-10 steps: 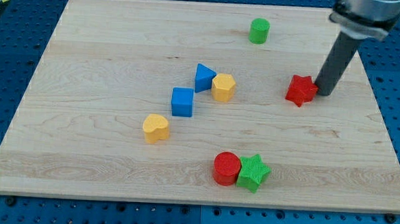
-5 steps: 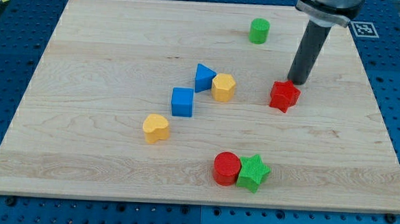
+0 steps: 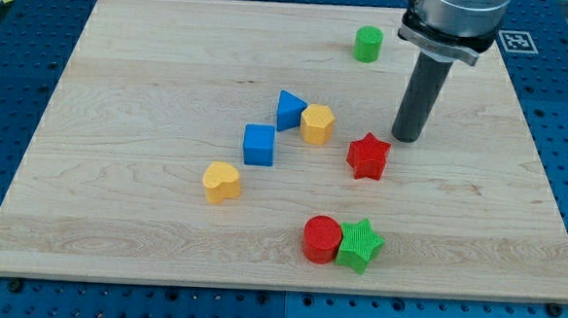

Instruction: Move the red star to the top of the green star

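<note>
Dark rod: my tip (image 3: 407, 138) rests on the wooden board (image 3: 153, 64), with no jaws or fingers to spread or pinch, and it holds nothing.
Tip and red star: the red star (image 3: 368, 156) lies just beside my tip at about 8 o'clock; whether they touch I cannot tell.
Arm pose: the rod stands nearly upright, leaning slightly toward the view's top right, where its grey collar (image 3: 446, 36) runs out of the picture.
Green star: the green star (image 3: 360, 244) sits at 6 o'clock from the red star, well apart, near the board's bottom edge.
Red cylinder: the red cylinder (image 3: 322, 239) touches the green star at its 9 o'clock.
Neighbours: a yellow hexagon block (image 3: 317, 124) lies near the red star at 10 o'clock, touching a blue triangle (image 3: 288, 110); a blue cube (image 3: 258, 144) and a yellow heart-like block (image 3: 221, 181) trail off toward 8 o'clock.
Green cylinder: the green cylinder (image 3: 368, 44) stands at 11 o'clock from my tip, well apart.
</note>
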Tool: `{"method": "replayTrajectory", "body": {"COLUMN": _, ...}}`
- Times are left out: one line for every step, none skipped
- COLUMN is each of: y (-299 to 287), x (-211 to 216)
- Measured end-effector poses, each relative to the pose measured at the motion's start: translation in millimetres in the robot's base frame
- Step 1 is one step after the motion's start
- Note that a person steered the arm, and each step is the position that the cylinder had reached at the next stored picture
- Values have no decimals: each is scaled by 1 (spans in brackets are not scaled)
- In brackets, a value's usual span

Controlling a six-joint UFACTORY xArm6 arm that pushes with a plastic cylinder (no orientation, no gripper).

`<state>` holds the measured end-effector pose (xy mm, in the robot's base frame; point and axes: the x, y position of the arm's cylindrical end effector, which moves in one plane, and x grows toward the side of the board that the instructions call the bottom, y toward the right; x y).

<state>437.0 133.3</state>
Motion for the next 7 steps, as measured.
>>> {"method": "replayTrajectory", "body": {"y": -21, "x": 20}}
{"method": "replayTrajectory", "body": {"y": -29, "x": 56}}
{"method": "replayTrajectory", "body": {"y": -31, "x": 74}}
{"method": "replayTrajectory", "body": {"y": -32, "x": 50}}
{"method": "replayTrajectory", "body": {"y": -53, "x": 42}}
{"method": "replayTrajectory", "body": {"y": -64, "x": 45}}
{"method": "replayTrajectory", "body": {"y": -63, "x": 63}}
